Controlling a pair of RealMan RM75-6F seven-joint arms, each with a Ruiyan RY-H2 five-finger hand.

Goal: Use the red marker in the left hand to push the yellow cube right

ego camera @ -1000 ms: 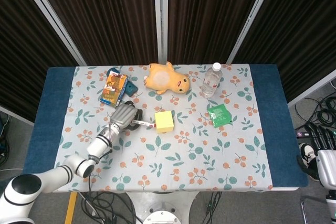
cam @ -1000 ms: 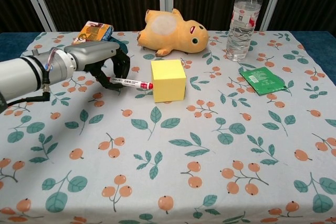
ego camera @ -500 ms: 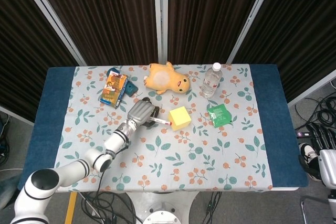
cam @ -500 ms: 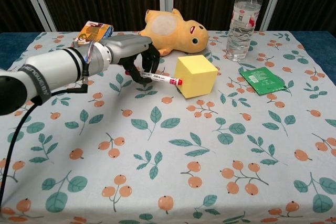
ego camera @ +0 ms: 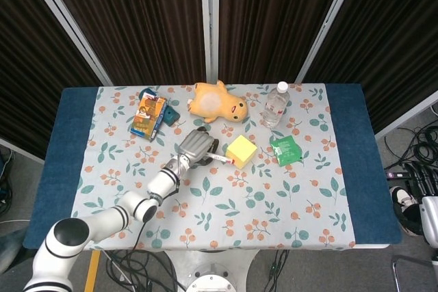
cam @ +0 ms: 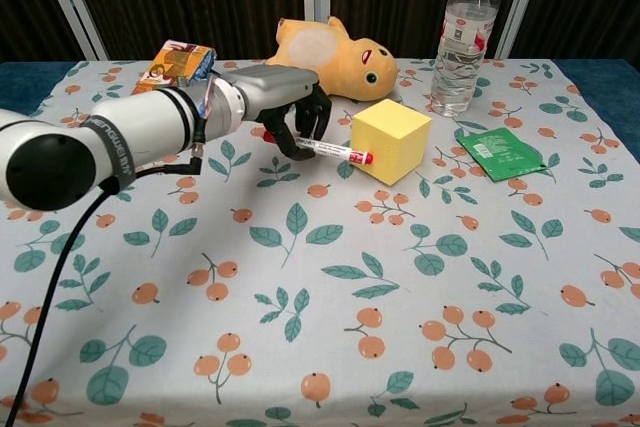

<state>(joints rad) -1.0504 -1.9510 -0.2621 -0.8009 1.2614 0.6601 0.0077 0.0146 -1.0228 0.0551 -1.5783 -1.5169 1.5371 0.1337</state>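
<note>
1. The left hand (cam: 283,102) has its fingers curled around the red marker (cam: 335,152) — the white barrel carries dark print too small to read.
2. The marker's red tip touches the yellow cube (cam: 391,140), just right of the hand.
3. Beyond the hand lies an orange plush toy (cam: 330,60); far to its right, a green packet (cam: 502,153) — lettering illegible.

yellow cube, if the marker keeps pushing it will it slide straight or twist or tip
The yellow cube probably twists rather than sliding straight: it sits turned corner-on, and the red marker in the left hand meets it off-centre. It looks light, so it should slide easily. Tipping seems unlikely, since contact is low.
</note>
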